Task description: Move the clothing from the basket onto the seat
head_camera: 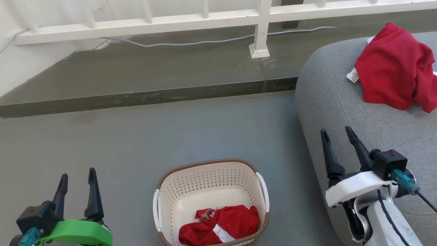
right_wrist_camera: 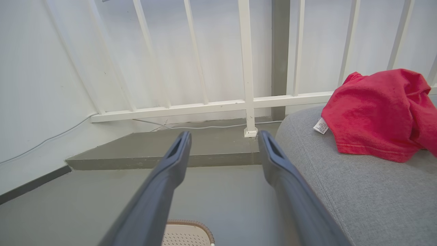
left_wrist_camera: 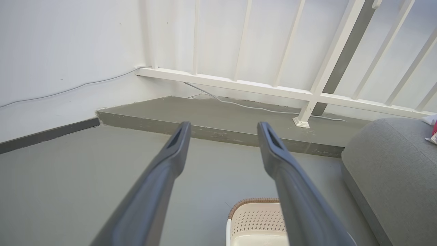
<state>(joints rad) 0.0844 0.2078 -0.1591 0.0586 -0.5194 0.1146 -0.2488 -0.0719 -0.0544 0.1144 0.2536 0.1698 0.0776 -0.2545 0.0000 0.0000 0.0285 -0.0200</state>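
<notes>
A cream perforated basket [head_camera: 208, 181] with a brown rim stands on the floor at the bottom centre; a red garment with white trim [head_camera: 222, 225] lies crumpled in it. Another red garment [head_camera: 396, 68] with a white tag rests on the grey seat [head_camera: 334, 102] at the right, seen too in the right wrist view [right_wrist_camera: 379, 109]. My left gripper [head_camera: 78, 174] is open at the lower left, away from the basket. At the seat's left edge my right gripper [head_camera: 338, 135] is open and empty. The basket rim [left_wrist_camera: 254, 201] peeks up in the left wrist view.
A raised concrete step [head_camera: 136, 99] runs across behind the basket, with a white railing [head_camera: 259, 30] and a grey cable [head_camera: 191, 42] on it. A white wall [left_wrist_camera: 51, 61] closes the left side. Grey floor [head_camera: 136, 147] lies between the grippers.
</notes>
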